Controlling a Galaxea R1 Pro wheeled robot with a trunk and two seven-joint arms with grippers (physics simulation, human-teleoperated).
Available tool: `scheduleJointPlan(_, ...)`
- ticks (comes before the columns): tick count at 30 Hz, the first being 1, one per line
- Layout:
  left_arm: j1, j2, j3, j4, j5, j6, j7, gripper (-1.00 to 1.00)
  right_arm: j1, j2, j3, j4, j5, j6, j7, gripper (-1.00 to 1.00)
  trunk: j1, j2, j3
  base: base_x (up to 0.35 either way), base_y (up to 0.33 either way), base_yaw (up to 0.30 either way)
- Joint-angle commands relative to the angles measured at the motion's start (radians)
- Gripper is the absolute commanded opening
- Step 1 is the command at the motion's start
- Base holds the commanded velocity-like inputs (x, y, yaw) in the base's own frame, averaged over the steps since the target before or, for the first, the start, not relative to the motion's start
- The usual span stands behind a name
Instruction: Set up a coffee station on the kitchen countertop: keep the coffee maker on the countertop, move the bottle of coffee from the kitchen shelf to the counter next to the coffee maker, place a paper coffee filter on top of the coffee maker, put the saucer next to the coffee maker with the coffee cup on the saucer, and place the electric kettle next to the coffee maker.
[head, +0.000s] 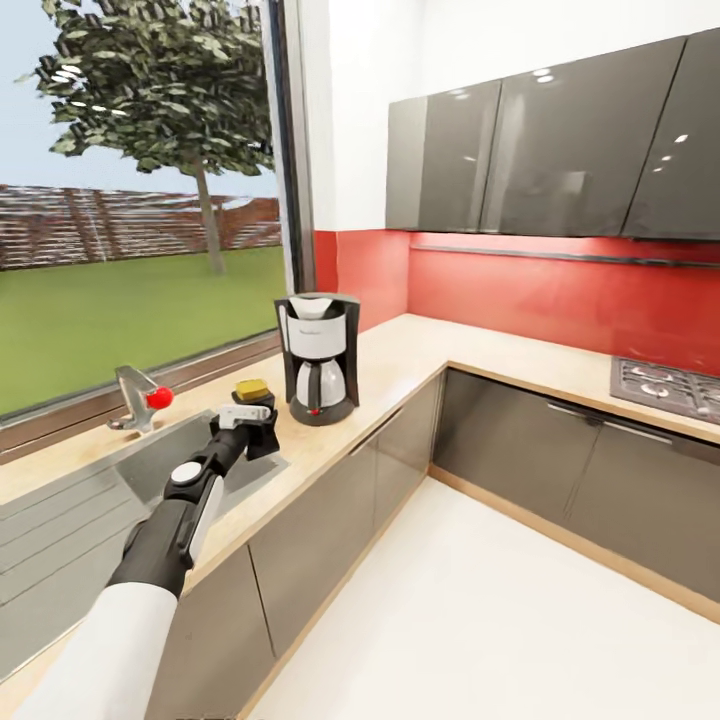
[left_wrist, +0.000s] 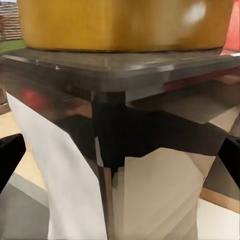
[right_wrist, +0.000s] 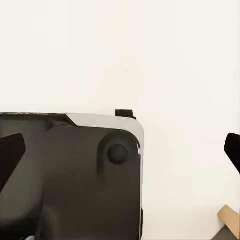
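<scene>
My left gripper (head: 252, 425) clamps the bottle of coffee (left_wrist: 120, 150) across its opposite corners, below the cap; glossy, likely slippery. Coffee maker (head: 318, 357) just beyond it.

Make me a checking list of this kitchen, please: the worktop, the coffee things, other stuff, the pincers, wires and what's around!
Surface: light wood-look countertop with an inset grey sink.
Job's things: white and black drip coffee maker stands upright on the countertop; dark squarish bottle of coffee with a yellow cap is beside it, on the sink side, held in the left pincer.
Clutter: grey tap with a red knob behind the sink.
Pincers: left pincer shut on the bottle; right pincer open, holding nothing, over pale floor.
Cables: nothing seen.
Surroundings: glossy grey cabinets, red wall panel, gas hob, big window with a tree outside.
</scene>
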Motion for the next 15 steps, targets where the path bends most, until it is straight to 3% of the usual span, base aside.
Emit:
scheduleJointPlan(1, 0.000, -0.001, 0.004, -0.001, -0.006, 0.005, -0.006, -1.00, 0.000, -0.001, 0.009, -0.001, -0.009, -0.002, -0.002, 1.00, 0.001, -0.002, -0.002, 0.021, -0.012, 0.237)
scheduleJointPlan(6, 0.036, -0.001, 0.004, 0.002, -0.006, -0.005, 0.065, -1.00, 0.000, -0.001, 0.009, -0.001, -0.009, -0.002, -0.002, 1.00, 0.001, -0.002, -0.002, 0.006, -0.003, 0.261)
scheduleJointPlan(8, 0.055, -0.001, 0.003, 0.003, -0.005, -0.060, 0.097, -1.00, 0.000, -0.001, 0.009, -0.001, -0.009, -0.002, -0.002, 1.00, 0.001, -0.002, -0.002, 0.001, 0.000, 0.268)
scheduleJointPlan(10, 0.061, -0.001, 0.002, 0.010, -0.004, -0.103, 0.107, -1.00, 0.000, 0.000, 0.009, -0.001, -0.009, -0.002, -0.002, 1.00, 0.001, -0.002, -0.003, 0.000, 0.000, 0.269)
scheduleJointPlan(15, 0.070, -0.004, 0.001, 0.033, -0.005, -0.119, 0.114, -1.00, 0.000, -0.001, 0.010, -0.001, -0.005, -0.004, -0.001, 1.00, 0.001, -0.002, -0.004, 0.121, 0.000, 0.147)
